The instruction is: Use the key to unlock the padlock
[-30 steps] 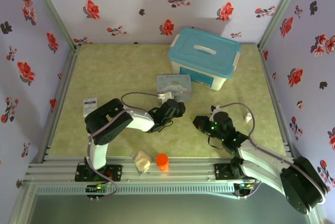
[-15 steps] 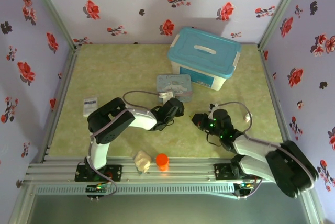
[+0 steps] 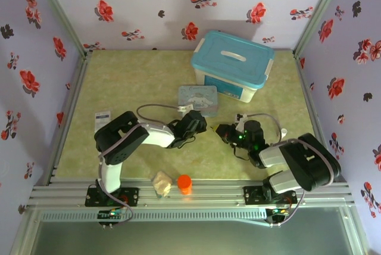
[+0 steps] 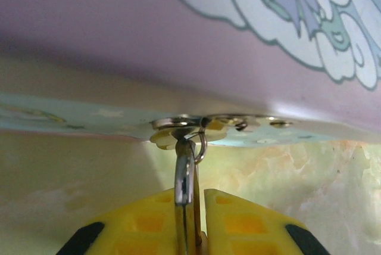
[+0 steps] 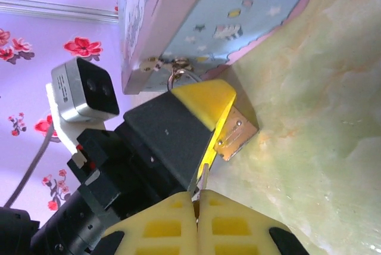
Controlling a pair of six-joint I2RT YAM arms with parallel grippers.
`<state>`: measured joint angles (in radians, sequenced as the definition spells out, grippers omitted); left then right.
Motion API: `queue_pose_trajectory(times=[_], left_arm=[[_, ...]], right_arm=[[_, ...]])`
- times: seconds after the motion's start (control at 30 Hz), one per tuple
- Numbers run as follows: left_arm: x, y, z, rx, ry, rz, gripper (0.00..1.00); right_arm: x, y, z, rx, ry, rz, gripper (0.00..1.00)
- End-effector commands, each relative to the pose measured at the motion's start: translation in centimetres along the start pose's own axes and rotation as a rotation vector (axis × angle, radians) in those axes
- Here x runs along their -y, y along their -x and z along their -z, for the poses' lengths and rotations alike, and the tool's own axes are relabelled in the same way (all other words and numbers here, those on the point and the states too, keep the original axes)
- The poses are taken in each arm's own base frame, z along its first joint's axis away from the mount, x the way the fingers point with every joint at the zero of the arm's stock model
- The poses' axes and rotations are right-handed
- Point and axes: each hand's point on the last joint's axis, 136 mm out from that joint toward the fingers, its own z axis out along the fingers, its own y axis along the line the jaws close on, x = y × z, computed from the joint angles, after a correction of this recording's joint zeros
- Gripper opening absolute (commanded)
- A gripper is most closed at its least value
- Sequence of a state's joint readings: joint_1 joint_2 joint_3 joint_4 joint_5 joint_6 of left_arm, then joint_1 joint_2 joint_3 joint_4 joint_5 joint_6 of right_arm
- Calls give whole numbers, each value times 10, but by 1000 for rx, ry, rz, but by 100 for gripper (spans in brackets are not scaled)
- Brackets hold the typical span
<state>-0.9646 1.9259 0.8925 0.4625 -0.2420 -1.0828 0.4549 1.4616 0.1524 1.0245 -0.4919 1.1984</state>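
**Nose to nose, little room to spare**

From overhead I see the left gripper (image 3: 193,125) up against the near edge of the tin (image 3: 198,97). The right gripper (image 3: 226,131) faces it from the right, a short gap away. It is cramped there. The tin's wall stands straight ahead of the left jaws, and a storage box (image 3: 232,64) sits just past the tin. Bare table (image 3: 131,82) opens out to the left of the left jaws. Well behind both sets of jaws, by the table's front edge, lie an orange cylinder (image 3: 184,183) and a pale lump (image 3: 161,183).

Both arms lie low over the table, reaching inward toward each other.

My right wrist camera shows the padlock (image 5: 239,134). Its brass body pokes out beside the left gripper's yellow finger, and its grey loop is hooked through the clasp on the tin's rim. In that same view the right jaws are pressed tight together on the key (image 5: 200,179). The key is a thin sliver sticking out ahead of the fingertips, aimed at the left gripper's finger. I cannot tell whether its tip reaches the padlock.

My left wrist camera hides the brass body. It shows the left jaws clamped on the grey loop, which rises from between the yellow fingers into the clasp right ahead of them.
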Motion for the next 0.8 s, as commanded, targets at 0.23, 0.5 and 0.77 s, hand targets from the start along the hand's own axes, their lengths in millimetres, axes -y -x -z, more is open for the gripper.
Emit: queue_pose_trajectory(times=[0.23,0.5,0.77], left_arm=[[11,15,27,36,-121,183,0],[20,29,39,97,-217,311,0],[29,44,52,144,-271,399,0]], right_arm=[[-19,-11,-20,-46,138,-10,0],[-4,-9,-17,-1,85,-106,0],[-24,-3,-12,54,137,-131,0]])
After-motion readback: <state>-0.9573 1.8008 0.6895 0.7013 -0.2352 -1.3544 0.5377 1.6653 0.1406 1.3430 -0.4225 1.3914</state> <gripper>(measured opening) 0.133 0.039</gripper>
